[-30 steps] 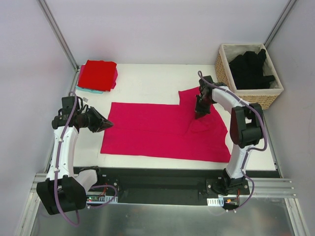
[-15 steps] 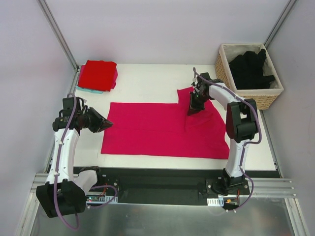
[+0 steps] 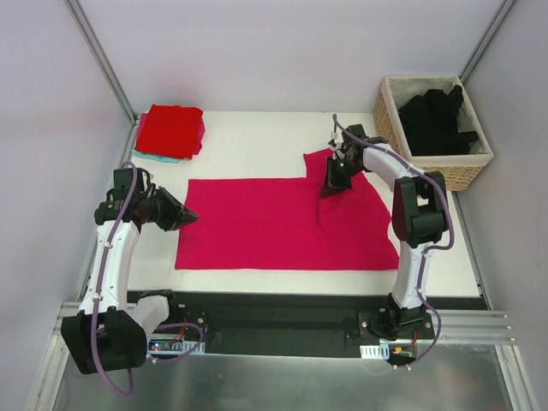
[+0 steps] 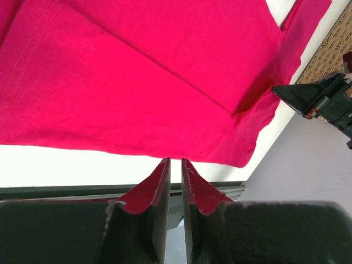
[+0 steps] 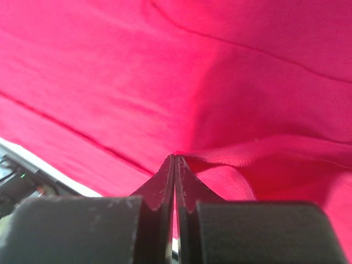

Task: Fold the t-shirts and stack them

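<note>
The magenta t-shirt [image 3: 274, 227] lies spread flat across the middle of the bench [image 3: 257, 150]. It makes a wide, smooth rectangle, with one sleeve sticking out at its far right corner and a soft crease running down from there. My right claw [image 3: 329, 191] is pinched fully closed on a fold of cloth at that sleeve, with a small ridge of fabric raised at its tips. My left claw [image 3: 192, 218] sits at the shirt's left edge, jaws only a narrow slit apart, and I see nothing gripped between them. At the far left corner a folded red t-shirt [image 3: 172, 128] rests on a teal cloth [image 3: 158, 157]. The black t-shirts [image 3: 435, 120] are heaped in the wicker basket [image 3: 449, 172] at the far right, close to the right arm.
</note>
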`<state>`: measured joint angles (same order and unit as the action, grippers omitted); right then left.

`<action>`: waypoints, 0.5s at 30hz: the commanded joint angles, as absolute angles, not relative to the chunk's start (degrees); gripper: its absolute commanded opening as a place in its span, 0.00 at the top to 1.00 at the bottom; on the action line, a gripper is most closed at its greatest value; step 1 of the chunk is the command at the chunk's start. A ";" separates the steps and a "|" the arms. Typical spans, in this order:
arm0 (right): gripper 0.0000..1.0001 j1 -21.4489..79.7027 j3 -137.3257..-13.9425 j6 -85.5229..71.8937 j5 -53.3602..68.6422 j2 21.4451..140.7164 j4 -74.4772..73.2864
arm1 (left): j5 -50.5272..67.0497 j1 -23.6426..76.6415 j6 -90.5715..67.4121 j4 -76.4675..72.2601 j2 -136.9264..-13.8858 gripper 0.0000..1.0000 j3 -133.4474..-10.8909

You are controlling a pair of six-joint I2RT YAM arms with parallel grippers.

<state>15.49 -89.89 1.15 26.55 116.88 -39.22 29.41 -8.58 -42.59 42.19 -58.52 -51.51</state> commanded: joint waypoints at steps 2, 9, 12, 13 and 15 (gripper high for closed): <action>0.98 15.91 -92.29 3.42 21.09 116.63 -39.90 | 29.53 -8.00 -43.24 41.49 -58.54 0.87 -53.26; 0.67 16.17 -89.66 3.43 31.96 116.28 -32.37 | 30.06 -8.00 -42.98 41.49 -58.27 0.87 -53.09; 0.63 16.26 -89.03 4.83 41.35 114.09 -27.79 | 30.15 -7.91 -42.72 41.49 -58.53 0.87 -53.09; 0.63 16.26 -89.47 5.18 44.35 113.82 -26.99 | 30.32 -7.91 -42.71 41.31 -58.54 0.87 -53.00; 0.62 16.35 -90.44 5.62 49.02 113.47 -26.63 | 30.50 -7.91 -42.45 41.13 -58.62 0.87 -52.74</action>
